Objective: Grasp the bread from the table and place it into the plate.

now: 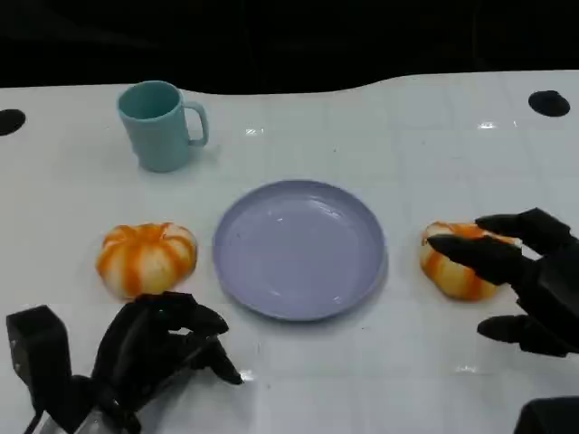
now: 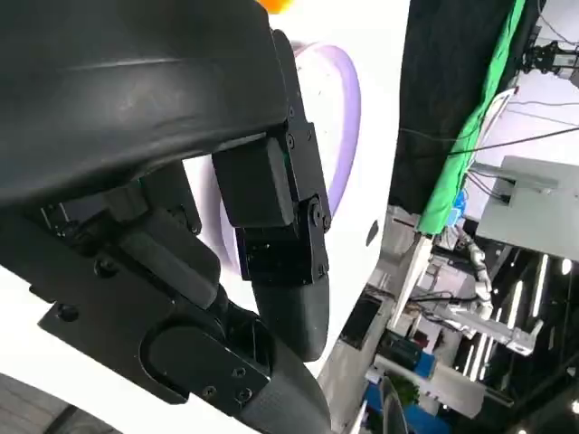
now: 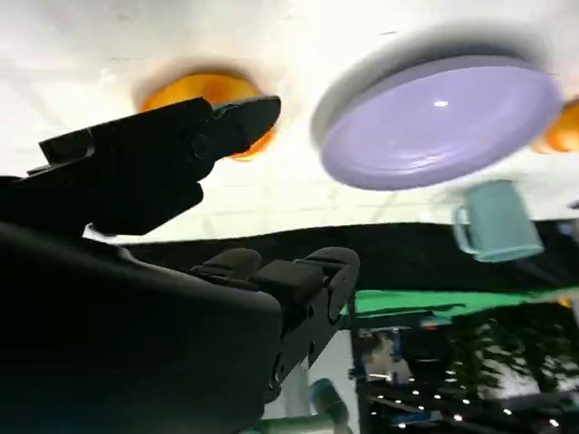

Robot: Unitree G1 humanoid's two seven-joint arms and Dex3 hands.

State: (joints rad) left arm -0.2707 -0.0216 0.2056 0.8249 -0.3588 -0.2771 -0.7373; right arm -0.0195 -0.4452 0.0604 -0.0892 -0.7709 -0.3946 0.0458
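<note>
Tabletop (image 1: 425,154): white. Plate (image 1: 299,249): lilac, round, central, nothing on it. Right hand (image 1: 529,280): fingers spread near the right bread (image 1: 452,262), upper finger over its top, not closed. Left hand (image 1: 158,348): fingers curled inward, holding nothing, near the left bread (image 1: 147,258). Mug (image 1: 161,125): teal, upright, beyond the plate.

Head view looks down on the table (image 1: 434,136); both wrist views sit close behind their hands, seemingly rotated, sharing the plate (image 1: 299,249)
</note>
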